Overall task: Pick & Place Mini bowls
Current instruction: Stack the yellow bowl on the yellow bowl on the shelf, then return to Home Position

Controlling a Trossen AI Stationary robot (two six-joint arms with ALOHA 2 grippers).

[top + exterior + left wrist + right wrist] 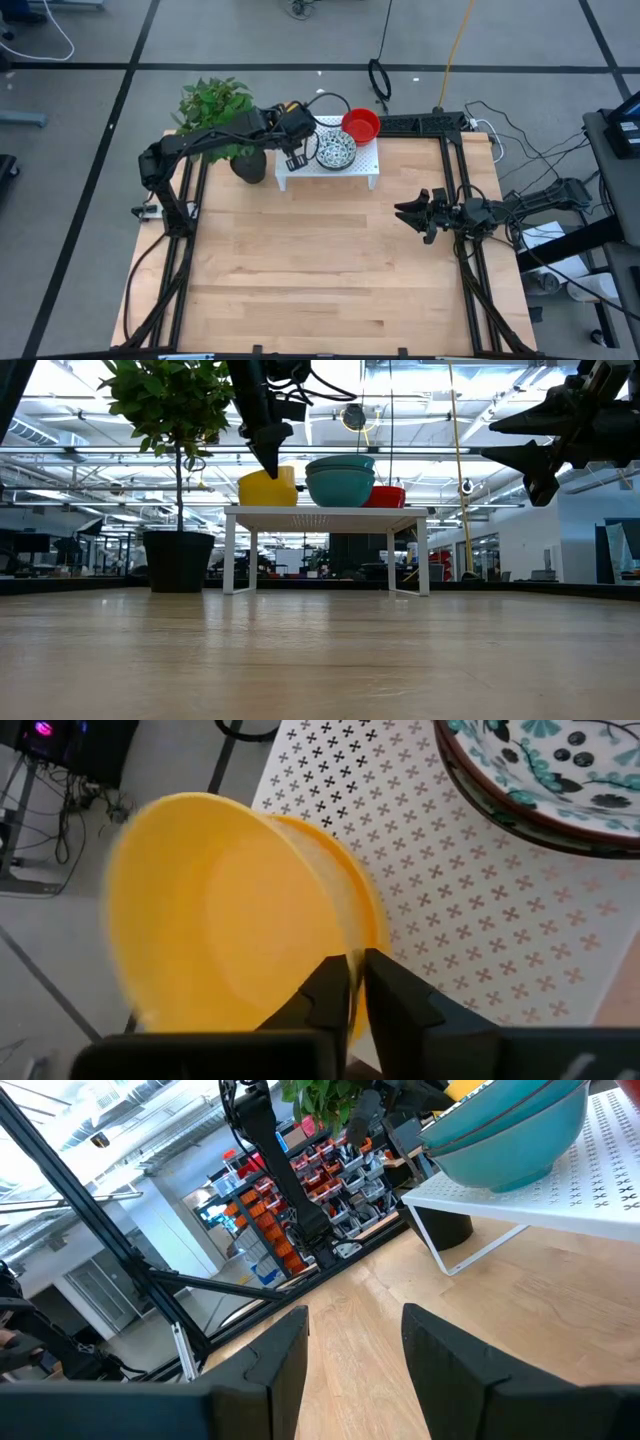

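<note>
Pale wooden boards make up the table top [320, 270]. At its far left, smooth round yellow bowls [230, 910] are stacked on the white rack [365, 165] full of little holes. The rim is pinched by the left gripper [355, 982], so letting go seems next. At the right, the right gripper [355, 1345] waits with jaws spread.

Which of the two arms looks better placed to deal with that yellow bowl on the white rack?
The left. Its gripper already pinches the yellow bowl's rim on the rack. The right gripper hangs open over bare table, well away.
</note>
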